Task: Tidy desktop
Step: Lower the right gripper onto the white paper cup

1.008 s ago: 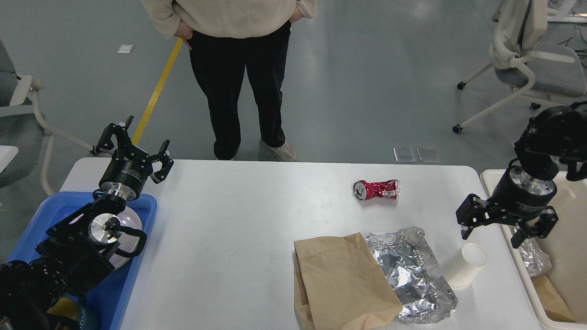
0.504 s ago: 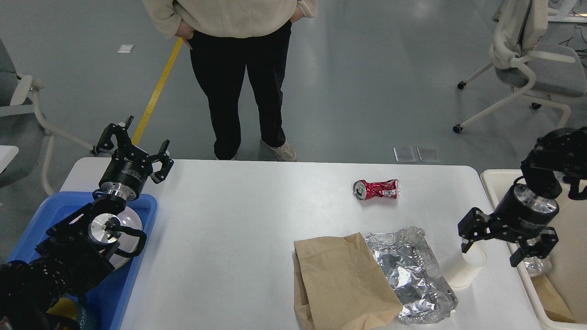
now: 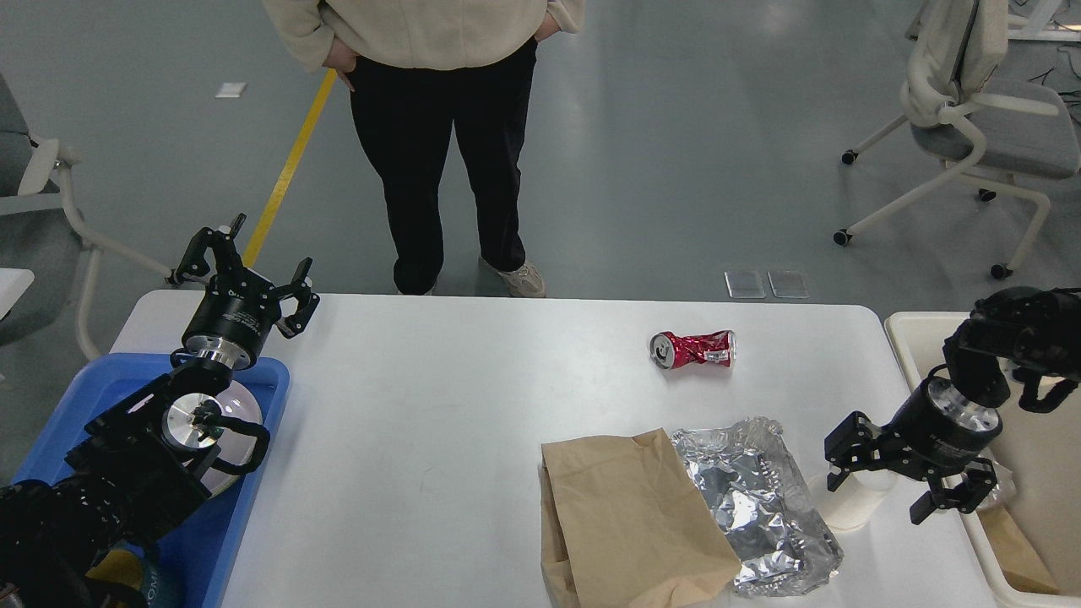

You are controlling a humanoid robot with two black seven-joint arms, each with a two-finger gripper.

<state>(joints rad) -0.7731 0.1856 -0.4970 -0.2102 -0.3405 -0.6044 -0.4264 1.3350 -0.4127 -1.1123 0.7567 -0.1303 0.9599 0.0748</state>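
Note:
On the white desktop [image 3: 473, 397] lie a crushed red can [image 3: 693, 349], a brown paper bag [image 3: 629, 517], a crumpled sheet of foil [image 3: 756, 498] and a white paper cup [image 3: 849, 502] standing upside down. My right gripper [image 3: 874, 496] is open and sits low over the cup, its fingers on either side of the cup's upper end, partly hiding it. Over the table's far left corner my left gripper [image 3: 243, 268] is held open, empty, above the blue tray.
A blue tray [image 3: 228, 540] at the left edge holds a pale round item under my left arm. A cream bin [image 3: 1034, 473] at the right edge holds foil and brown paper. A person [image 3: 439, 127] stands behind the table. Office chairs stand at far right and left.
My right gripper has come down and toward me, from above the bin's edge to around the paper cup. The left arm and the table's items have not moved.

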